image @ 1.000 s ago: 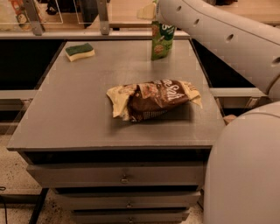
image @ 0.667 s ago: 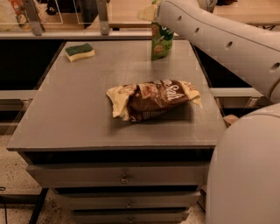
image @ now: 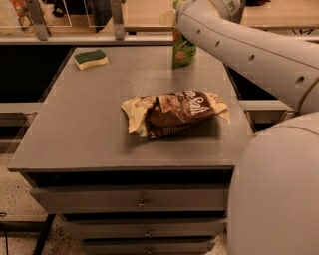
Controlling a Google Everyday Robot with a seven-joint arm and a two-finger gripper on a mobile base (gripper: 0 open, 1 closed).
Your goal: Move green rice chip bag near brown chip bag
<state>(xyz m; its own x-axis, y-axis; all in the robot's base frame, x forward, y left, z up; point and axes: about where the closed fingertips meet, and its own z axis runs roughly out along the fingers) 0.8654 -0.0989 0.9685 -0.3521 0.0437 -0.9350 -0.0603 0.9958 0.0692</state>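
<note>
A tall glossy green rice chip bag point(image: 183, 54) stood upright at 1 o'clock on the grey table point(image: 84, 134), with the gripper point(image: 172, 16) at its top. A wrinkled dark brown chip bag point(image: 174, 113) lay near the centre.

1. Brown chip bag point(image: 174, 114), lying on its side on the grey tabletop: large white script on the dark brown panel reads "Salt". The word runs slantwise up toward the bag's right end. A single letter, seemingly an "e", stands just before it; the rest of that word is lost in the wrinkles.
2. Same bag: fine pale print on the lower part of the brown panel cannot be read.
3. Green rice chip bag point(image: 182, 52), upright at the table's far edge: printed marks on its front cannot be read.
4. Gripper point(image: 173, 14), at the top of the green rice chip bag: no readable marking.
</note>
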